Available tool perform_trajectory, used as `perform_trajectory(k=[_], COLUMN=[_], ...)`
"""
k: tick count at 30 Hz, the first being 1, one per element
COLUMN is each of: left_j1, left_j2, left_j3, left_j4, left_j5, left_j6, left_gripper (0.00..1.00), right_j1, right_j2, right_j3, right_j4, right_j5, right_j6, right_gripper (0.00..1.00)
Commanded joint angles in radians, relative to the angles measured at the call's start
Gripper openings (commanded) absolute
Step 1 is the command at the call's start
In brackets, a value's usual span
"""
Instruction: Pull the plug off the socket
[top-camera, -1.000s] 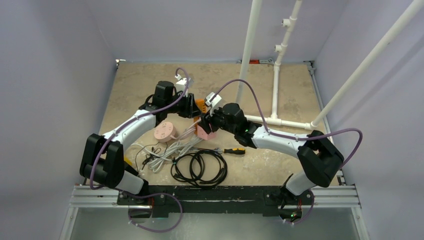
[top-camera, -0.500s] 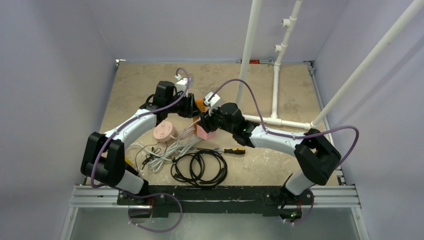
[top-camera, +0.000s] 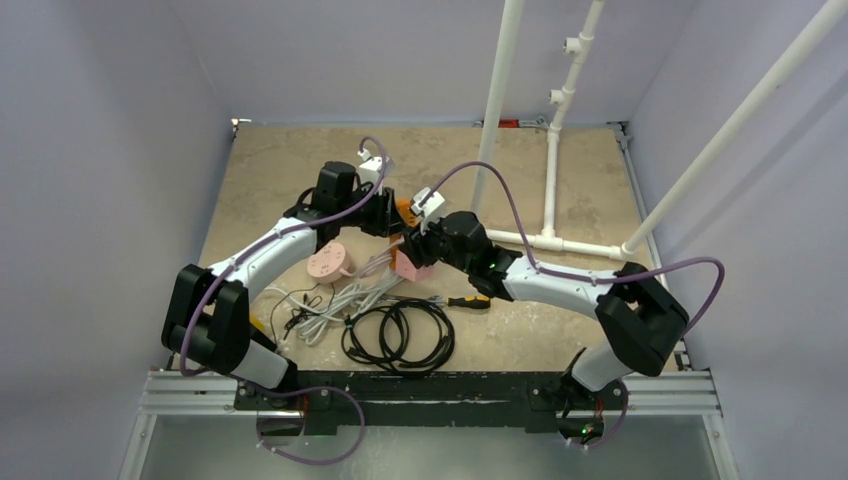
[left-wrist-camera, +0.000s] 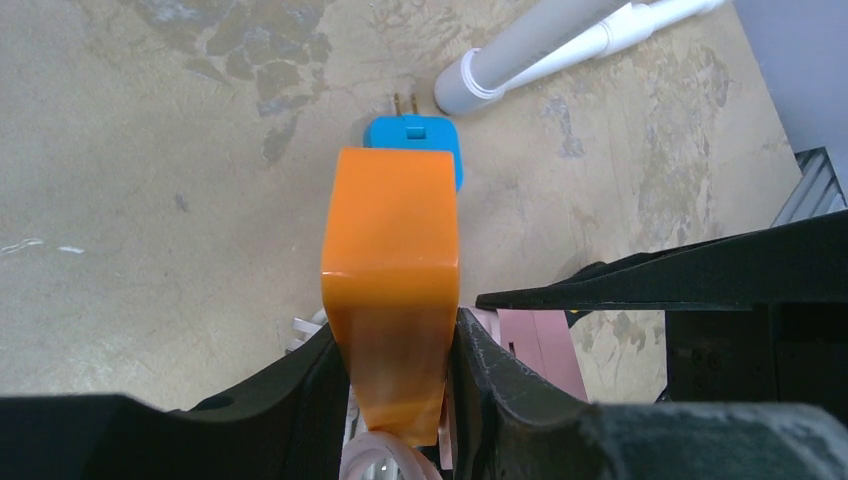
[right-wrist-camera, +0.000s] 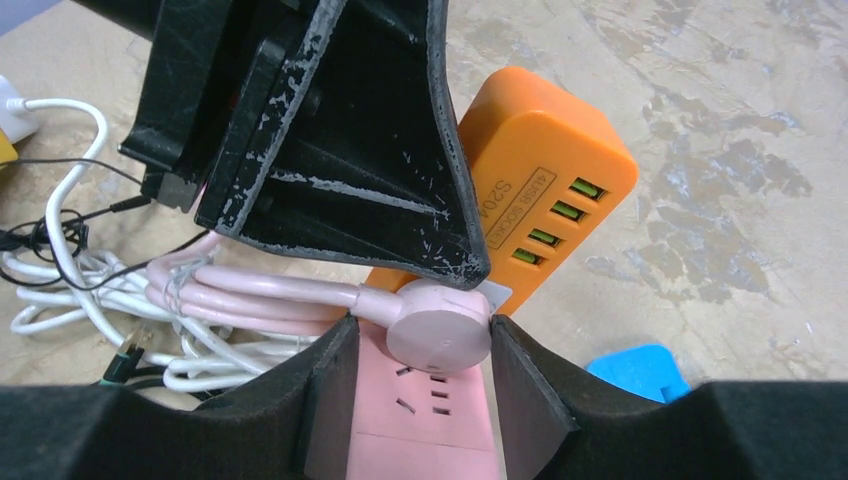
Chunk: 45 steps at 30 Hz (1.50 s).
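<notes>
My left gripper is shut on an orange USB socket block, held above the table; it shows in the top view too. A round pink plug with a pink cord sits at the orange block's lower end. My right gripper is closing on that plug, just above a pink socket block. Both grippers meet mid-table, left and right.
A blue adapter lies on the table beyond the orange block. A round pink socket, white cables, a black cable coil and a screwdriver lie in front. White pipes stand at the right.
My left arm has shifted slightly right with the orange block. My right arm has barely moved. My left grip is unchanged; my right gripper has closed further.
</notes>
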Motion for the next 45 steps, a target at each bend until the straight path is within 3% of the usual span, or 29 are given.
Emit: perform_trajectory(k=[1,11,14,19,23,34,45], left_j1=[-0.026,-0.026,-0.025,-0.024,-0.024,-0.06,-0.07], left_j2=[-0.026,-0.035,-0.057,-0.214,-0.31,-0.32,-0.268], left_j3=[0.053,0.053,0.046,-0.066,-0.132,-0.165,-0.156], left_j4=[-0.019,-0.027,-0.015,0.168,0.273,0.303,0.297], left_j5=[-0.044,-0.092,-0.084,-0.138,-0.164,-0.22,-0.221], left_j6=[-0.005,0.001,0.003,-0.036,-0.053,-0.06,-0.103], left_gripper=[0.0,0.0,0.0,0.0,0.0,0.0,0.0], right_j1=[0.007,0.02,0.014,-0.069,-0.148,-0.189,-0.205], right_j2=[-0.111,-0.134,-0.143,-0.166,-0.168,-0.128,-0.105], right_j3=[-0.051,-0.065,-0.065,-0.075,-0.089,-0.116,-0.138], right_j4=[0.126,0.14,0.138,0.14,0.167,0.27,0.307], right_j5=[0.04,0.013,0.001,-0.035,-0.17,-0.343,-0.342], right_j6=[-0.014,-0.027,0.043,0.165,0.258,0.396,0.345], right_gripper=[0.0,0.0,0.0,0.25,0.4,0.62,0.76])
